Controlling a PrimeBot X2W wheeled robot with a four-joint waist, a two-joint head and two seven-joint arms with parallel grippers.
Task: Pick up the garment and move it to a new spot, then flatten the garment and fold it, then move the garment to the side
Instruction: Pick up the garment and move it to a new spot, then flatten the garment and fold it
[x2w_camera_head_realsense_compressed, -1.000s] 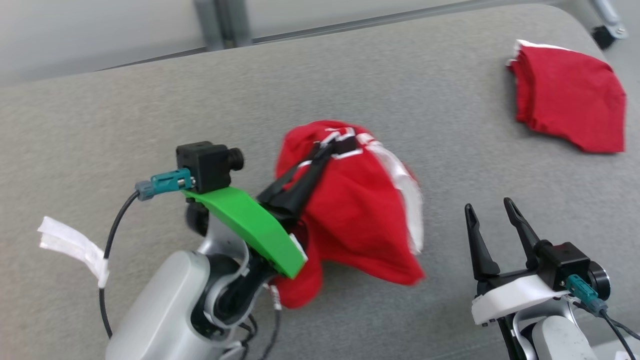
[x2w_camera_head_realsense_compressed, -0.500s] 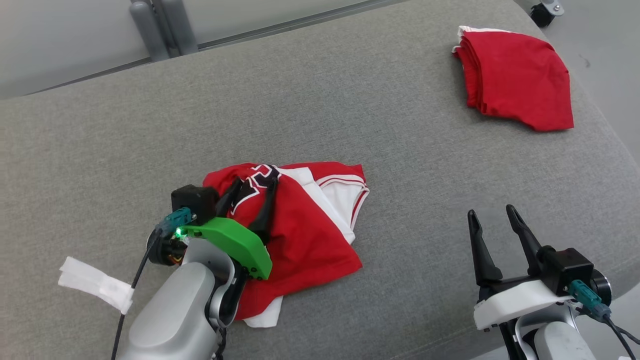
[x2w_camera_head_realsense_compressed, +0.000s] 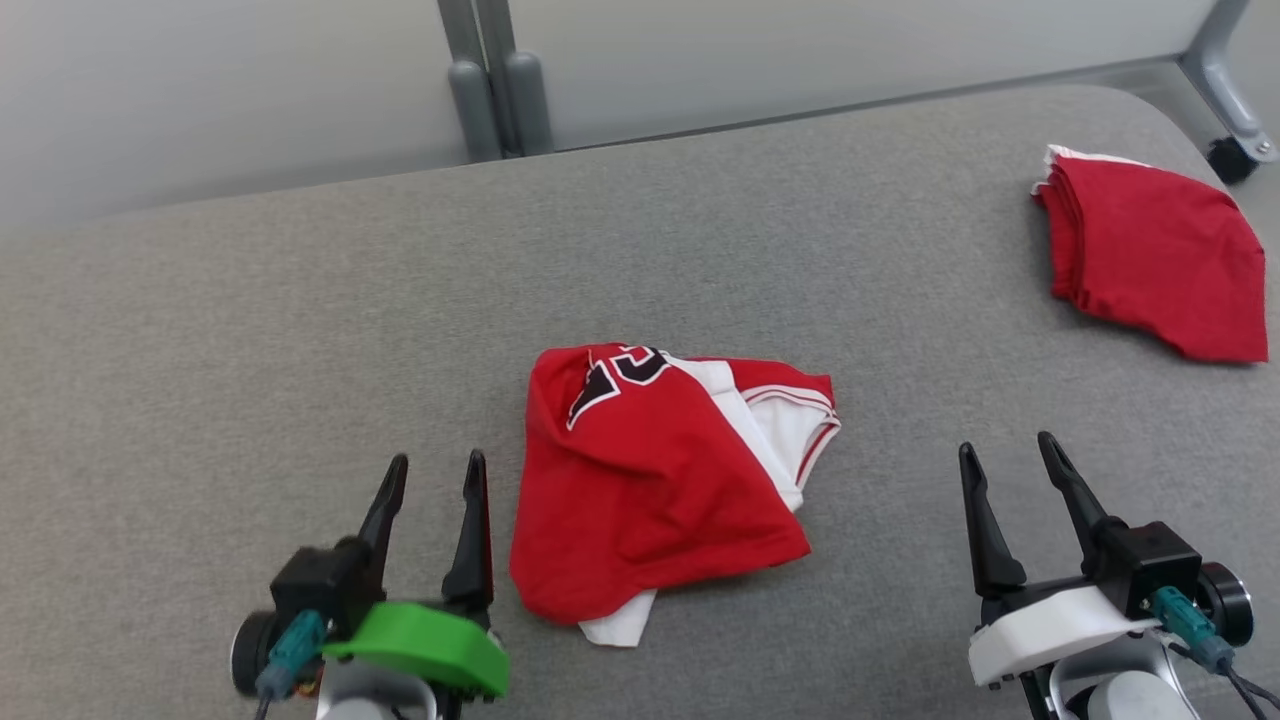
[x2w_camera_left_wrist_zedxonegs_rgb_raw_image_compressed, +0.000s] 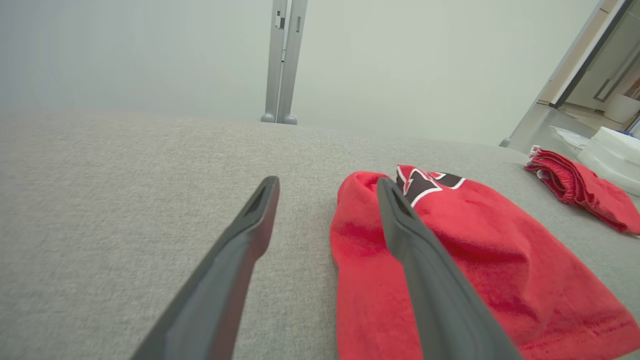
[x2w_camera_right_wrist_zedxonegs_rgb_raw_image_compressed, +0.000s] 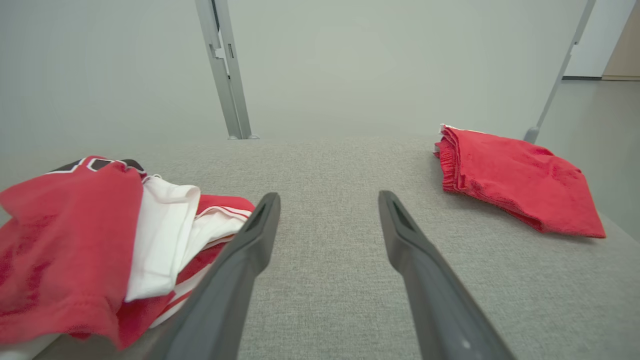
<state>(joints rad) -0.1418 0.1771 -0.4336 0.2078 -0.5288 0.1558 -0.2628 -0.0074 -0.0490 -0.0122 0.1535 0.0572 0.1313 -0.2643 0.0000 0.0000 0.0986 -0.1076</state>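
Observation:
The garment (x2w_camera_head_realsense_compressed: 650, 470) is a red jersey with white trim and a black-and-white print, lying crumpled in a loose heap at the middle of the grey padded table (x2w_camera_head_realsense_compressed: 250, 330). My left gripper (x2w_camera_head_realsense_compressed: 435, 475) stands open just left of the heap, apart from it, with nothing between its fingers. In the left wrist view the garment (x2w_camera_left_wrist_zedxonegs_rgb_raw_image_compressed: 470, 250) lies to the right of the left gripper (x2w_camera_left_wrist_zedxonegs_rgb_raw_image_compressed: 327, 190). My right gripper (x2w_camera_head_realsense_compressed: 1005, 458) is open at the lower right, well clear of the cloth. In the right wrist view the garment (x2w_camera_right_wrist_zedxonegs_rgb_raw_image_compressed: 75, 235) lies left of the right gripper (x2w_camera_right_wrist_zedxonegs_rgb_raw_image_compressed: 329, 200).
A folded red cloth (x2w_camera_head_realsense_compressed: 1150, 250) rests at the table's far right corner, also seen as the red cloth (x2w_camera_right_wrist_zedxonegs_rgb_raw_image_compressed: 515, 180) and the red cloth (x2w_camera_left_wrist_zedxonegs_rgb_raw_image_compressed: 585, 187). A grey post (x2w_camera_head_realsense_compressed: 495, 80) stands behind the table's far edge. A castor (x2w_camera_head_realsense_compressed: 1235, 155) sits beyond the right corner.
My left gripper opened and let the garment drop onto the table, then drew back to the lower left. The head camera also shifted. The right gripper stayed open.

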